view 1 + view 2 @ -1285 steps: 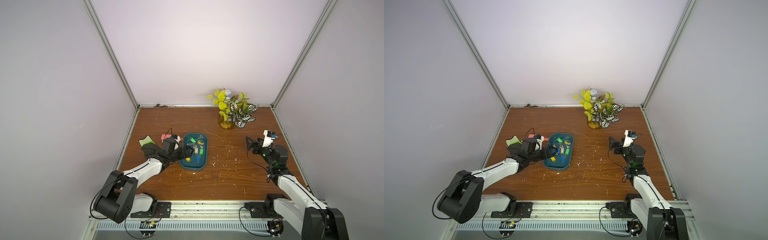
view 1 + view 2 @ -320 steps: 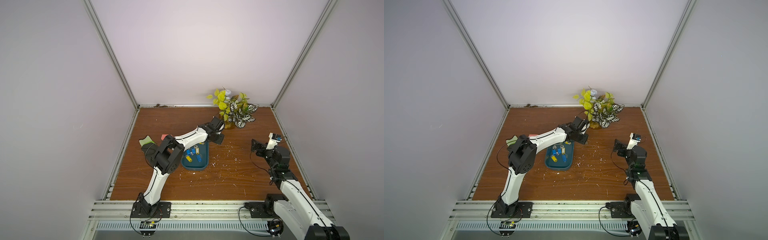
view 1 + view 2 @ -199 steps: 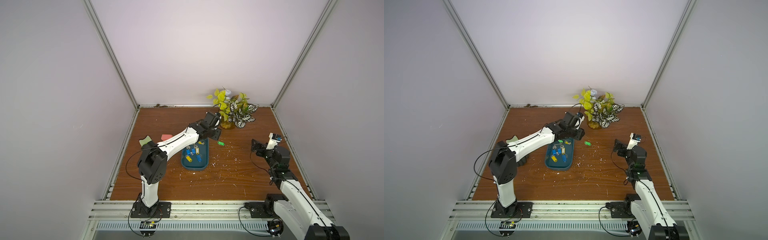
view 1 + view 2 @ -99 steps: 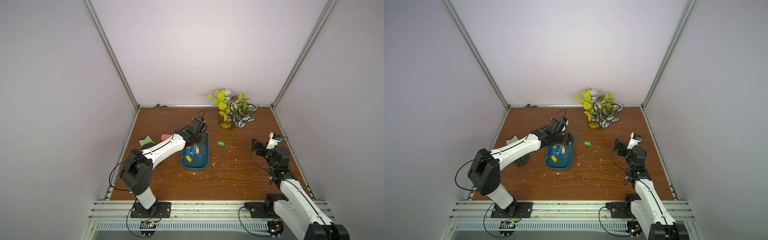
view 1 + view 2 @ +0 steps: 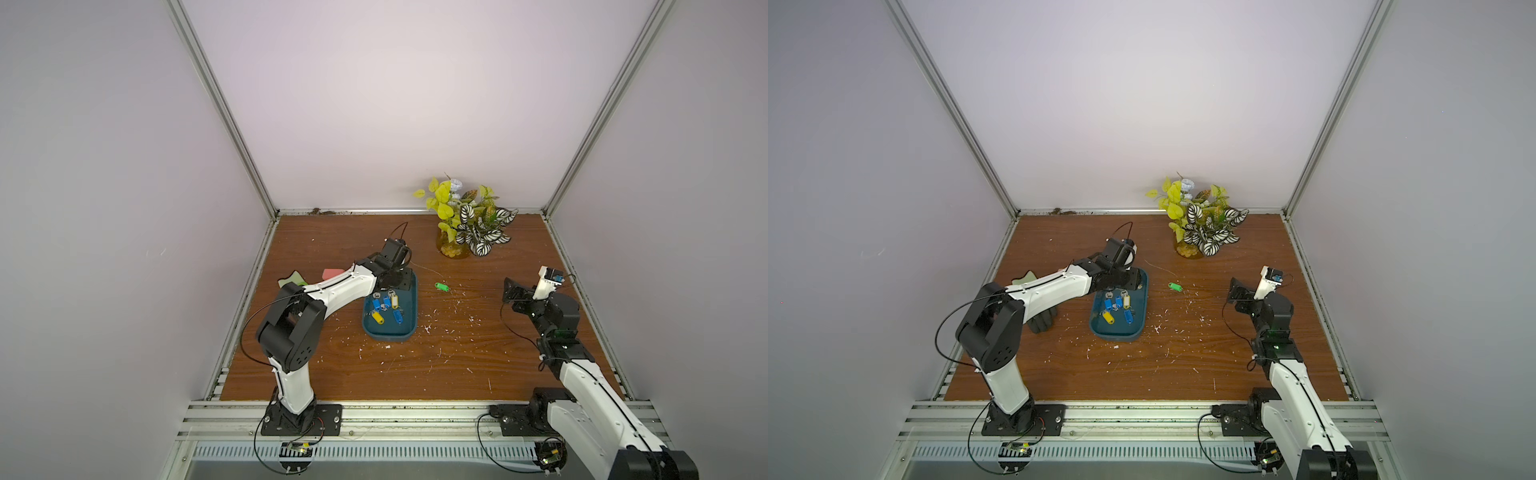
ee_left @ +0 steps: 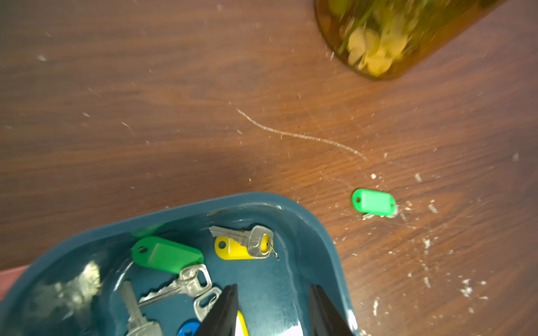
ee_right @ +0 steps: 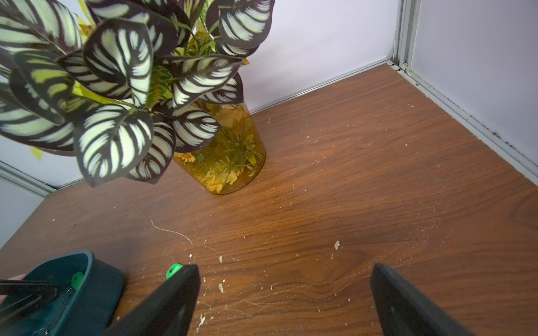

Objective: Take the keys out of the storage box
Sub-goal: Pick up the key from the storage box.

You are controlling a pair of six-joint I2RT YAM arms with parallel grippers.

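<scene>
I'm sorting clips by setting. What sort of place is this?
Probably a robot lab test cell: left arm and right arm bolted to a rail, plain panels in a metal frame, and staged props, a box of keys and a plant.

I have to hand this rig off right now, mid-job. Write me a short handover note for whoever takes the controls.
Left gripper: open, empty, over the far end of the storage box.
Right gripper: wide open, empty, above the table, off to the box's right.
Done: one green-tagged key lies on the table outside the box, on its right.
Left: the other keys, with blue, yellow and green tags, are in the box; lift them out.
</scene>
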